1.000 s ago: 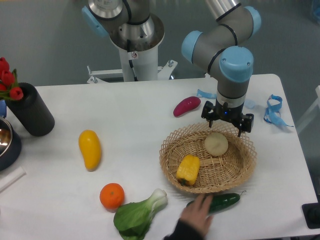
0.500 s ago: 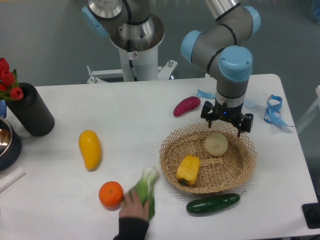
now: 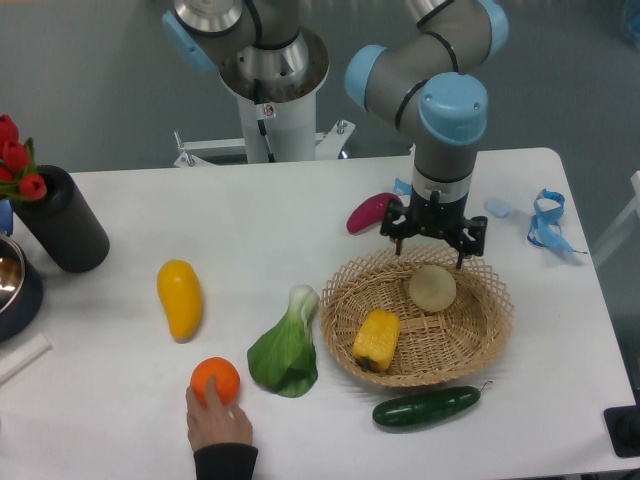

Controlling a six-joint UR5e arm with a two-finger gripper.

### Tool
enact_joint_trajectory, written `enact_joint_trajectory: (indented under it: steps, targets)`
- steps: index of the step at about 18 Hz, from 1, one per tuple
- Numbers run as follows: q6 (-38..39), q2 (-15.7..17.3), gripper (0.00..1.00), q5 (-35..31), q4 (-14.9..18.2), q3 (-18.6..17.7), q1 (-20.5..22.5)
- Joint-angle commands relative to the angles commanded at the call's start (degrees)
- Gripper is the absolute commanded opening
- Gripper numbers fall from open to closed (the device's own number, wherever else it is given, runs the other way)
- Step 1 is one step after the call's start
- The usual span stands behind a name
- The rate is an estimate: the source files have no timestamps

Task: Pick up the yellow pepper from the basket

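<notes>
Yellow pepper [image 3: 377, 338] in basket [image 3: 480, 340], arm [image 3: 443, 120] vertical

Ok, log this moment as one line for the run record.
phase: approach | gripper: open, above basket far rim, empty | yellow pepper: in basket, untouched | onion: beside it | hand: on orange

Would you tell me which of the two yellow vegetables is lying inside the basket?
The yellow pepper, blocky and ridged, lies inside the basket. The longer smooth yellow vegetable lies on the table, left.

Probably a lab — pedestal-mounted arm [image 3: 440, 80], white table [image 3: 300, 230], grey wall
</notes>
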State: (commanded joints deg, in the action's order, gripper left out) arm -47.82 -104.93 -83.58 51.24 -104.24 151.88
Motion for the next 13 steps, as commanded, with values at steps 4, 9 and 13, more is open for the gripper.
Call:
enact_joint_trajectory:
  steps: [4, 9, 13]
  targets:
    - [0.71, -4.65, 1.00, -0.17, -1.93, 3.86, -1.06]
    - [0.80, -8.88, 1.00, -0.70, -2.81, 6.33, -3.61]
    - [0.36, -10.37, 1.00, -0.70, -2.81, 6.42, -4.66]
